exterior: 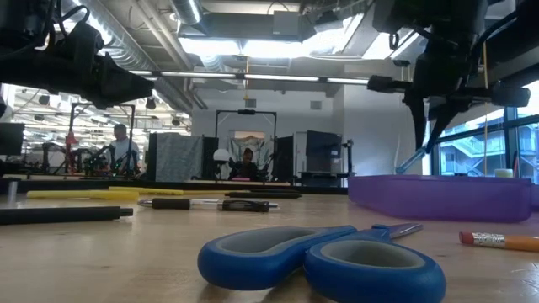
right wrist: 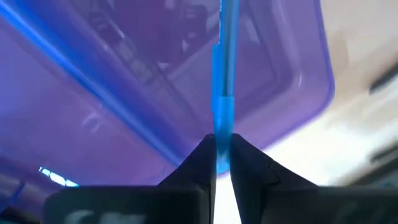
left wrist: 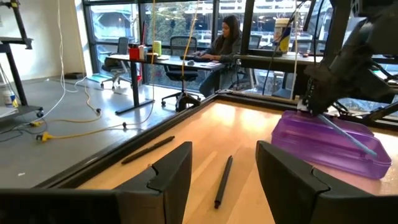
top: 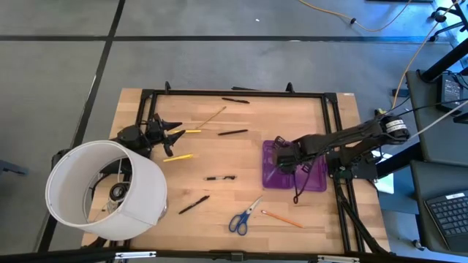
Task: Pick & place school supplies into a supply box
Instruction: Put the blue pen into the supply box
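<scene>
The supply box [top: 294, 172], a translucent purple case, lies open on the table's right side. My right gripper [top: 284, 155] hangs over it, shut on a thin blue pen [right wrist: 222, 93]. Loose on the wood lie blue-handled scissors [top: 244, 218], an orange pencil [top: 284, 218], yellow pencils [top: 179, 157] and black pens [top: 219, 177]. My left gripper [top: 175, 136] waits open at the table's left, level, with nothing between its fingers [left wrist: 168, 180]. My right gripper pinches the blue pen near its upper end [right wrist: 221, 152] between its two fingertips. The fingers come from above, pointing steeply down. The pen slants down out of them, lifted off the table, and its lower end [exterior: 406, 165] dips behind the supply box's wall.
A large white lampshade-like cylinder [top: 106, 191] stands at the near left corner beside the left arm. A black frame [top: 234, 93] rims the table. More black pens lie at the far side [top: 235, 100] and mid-table [top: 232, 133]. People sit in the room beyond [left wrist: 225, 37].
</scene>
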Motion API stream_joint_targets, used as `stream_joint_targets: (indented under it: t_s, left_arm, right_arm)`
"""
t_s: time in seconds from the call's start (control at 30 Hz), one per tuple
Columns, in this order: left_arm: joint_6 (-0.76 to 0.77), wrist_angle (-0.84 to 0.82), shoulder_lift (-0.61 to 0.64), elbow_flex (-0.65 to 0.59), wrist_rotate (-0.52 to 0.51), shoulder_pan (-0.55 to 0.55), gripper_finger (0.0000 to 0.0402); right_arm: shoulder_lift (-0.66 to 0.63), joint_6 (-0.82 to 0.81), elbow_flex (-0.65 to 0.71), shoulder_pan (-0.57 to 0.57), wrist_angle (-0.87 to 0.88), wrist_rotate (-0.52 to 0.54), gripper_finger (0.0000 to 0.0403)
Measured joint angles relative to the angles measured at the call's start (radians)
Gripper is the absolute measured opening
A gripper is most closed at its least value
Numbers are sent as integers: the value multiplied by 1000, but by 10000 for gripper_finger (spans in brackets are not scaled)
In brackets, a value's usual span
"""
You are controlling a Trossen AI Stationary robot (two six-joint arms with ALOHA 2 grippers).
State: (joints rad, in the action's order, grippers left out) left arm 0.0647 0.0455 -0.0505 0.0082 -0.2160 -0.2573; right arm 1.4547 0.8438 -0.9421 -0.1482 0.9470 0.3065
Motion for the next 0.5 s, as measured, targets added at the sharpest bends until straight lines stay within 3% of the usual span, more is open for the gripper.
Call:
stream_joint_targets:
  t_s: [0.5]
  left_arm:
    - [0,1,0,0,0,0,171]
  right_arm:
    - [162,21,0,60,-35,-73,57]
